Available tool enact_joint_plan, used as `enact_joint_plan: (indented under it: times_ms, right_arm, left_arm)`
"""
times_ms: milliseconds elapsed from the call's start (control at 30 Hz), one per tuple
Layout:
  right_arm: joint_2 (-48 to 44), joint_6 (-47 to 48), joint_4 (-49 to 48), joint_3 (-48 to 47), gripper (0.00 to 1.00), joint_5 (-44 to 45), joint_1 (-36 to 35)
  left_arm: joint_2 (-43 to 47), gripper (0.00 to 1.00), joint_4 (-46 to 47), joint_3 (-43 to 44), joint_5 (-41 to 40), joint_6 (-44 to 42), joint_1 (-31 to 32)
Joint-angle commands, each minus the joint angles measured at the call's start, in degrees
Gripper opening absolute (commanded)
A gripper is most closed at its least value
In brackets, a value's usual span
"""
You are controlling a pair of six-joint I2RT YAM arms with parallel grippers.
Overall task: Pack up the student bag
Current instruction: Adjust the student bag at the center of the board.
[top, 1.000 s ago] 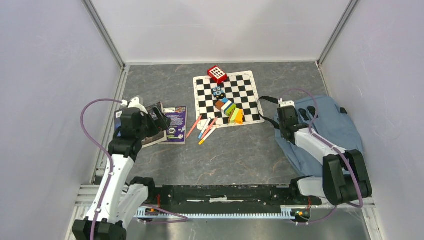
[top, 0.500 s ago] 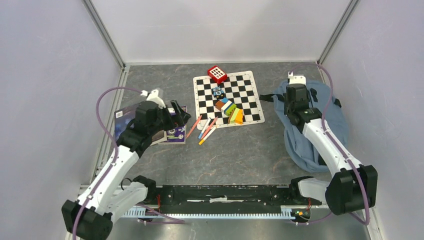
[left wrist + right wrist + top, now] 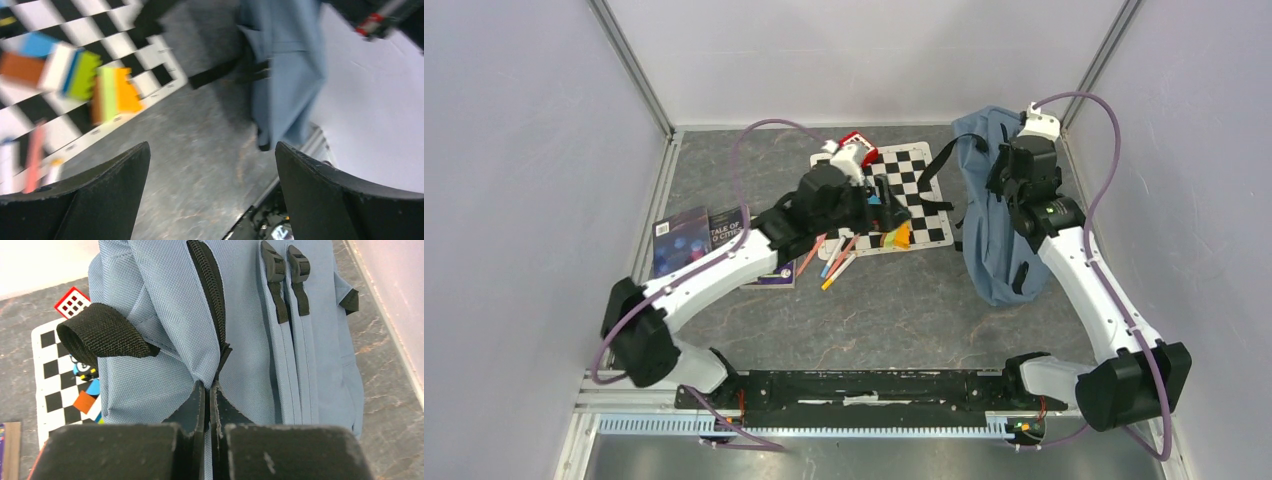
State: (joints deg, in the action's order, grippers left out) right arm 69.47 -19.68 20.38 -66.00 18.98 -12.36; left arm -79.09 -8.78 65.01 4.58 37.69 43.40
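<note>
The student bag point(image 3: 992, 215) is a blue-grey backpack, held upright at the right of the table, with black straps trailing over the checkered mat. My right gripper point(image 3: 1016, 178) is shut on the bag's fabric beside the dark zipper point(image 3: 207, 285), near its top. In the right wrist view the closed gripper point(image 3: 209, 387) pinches the blue fabric point(image 3: 150, 340). My left gripper point(image 3: 888, 206) is open and empty, hovering over the mat's right part, left of the bag. In the left wrist view its gripper point(image 3: 211, 146) spans bare floor, with the bag point(image 3: 285, 65) ahead.
A checkered mat point(image 3: 924, 165) carries coloured blocks point(image 3: 896, 235) and a red toy point(image 3: 858, 145), partly hidden by my left arm. Coloured pens point(image 3: 834, 262) lie at its near edge. Books point(image 3: 686, 232) lie at the left. White walls close in on three sides.
My right gripper has lifted the bag from lying flat to upright and moved it toward the back. My left arm has swung right, from the books to over the mat.
</note>
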Motion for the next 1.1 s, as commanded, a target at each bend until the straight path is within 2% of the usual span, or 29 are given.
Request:
enact_joint_plan:
  times_ms: [0, 100, 200, 300, 467, 600, 667, 767, 900, 967, 1067]
  right_arm:
    - [-1.4, -5.1, -8.5, -1.6, 0.00, -0.7, -1.3]
    - [-1.5, -5.2, -9.6, -1.9, 0.00, 0.1, -2.8]
    - [-1.4, -5.0, -9.4, -2.5, 0.00, 1.3, -3.9]
    - [-1.8, -5.2, -9.4, -2.3, 0.00, 3.0, -4.8]
    - [-1.4, -5.9, -9.5, -2.7, 0.00, 3.8, -5.1]
    - [-0.8, -6.3, -9.7, -3.8, 0.00, 3.4, -5.5]
    - [-0.9, -6.1, -9.5, -4.1, 0.00, 3.7, -5.7]
    - [-1.3, -6.0, -9.5, -3.6, 0.00, 4.8, -6.0]
    - [-1.5, -5.6, -9.5, -3.0, 0.00, 5.8, -6.1]
    - [-1.3, -4.6, -9.5, -3.2, 0.00, 5.7, -6.2]
    - [-1.9, -2.0, -9.2, -3.0, 0.00, 6.6, -6.4]
  left_arm:
    - [-9.0, 1.00, 5.0, 10.8, 5.6, -0.1, 6.0]
    - [-15.2, 1.00, 3.9, 16.3, 8.6, -0.6, 8.5]
    - [-20.2, 1.00, -2.2, 22.7, 9.5, -3.5, 10.0]
    - [-22.0, 1.00, -2.2, 24.0, 12.3, -3.3, 10.5]
    - [-23.6, 1.00, -2.8, 24.6, 11.7, -5.2, 11.6]
    - [-27.5, 1.00, -13.1, 29.2, 4.8, -5.0, 11.7]
    - [-29.3, 1.00, -16.5, 31.6, 4.9, -5.9, 11.7]
    - [-30.4, 1.00, -14.5, 32.3, 10.0, -5.5, 11.8]
    - [-31.3, 1.00, -13.1, 33.7, 12.9, -5.9, 11.9]
    - [-32.0, 0.94, -10.9, 34.2, 17.8, -6.3, 11.8]
    - [-33.6, 0.64, -11.9, 37.5, 22.6, -7.2, 11.8]
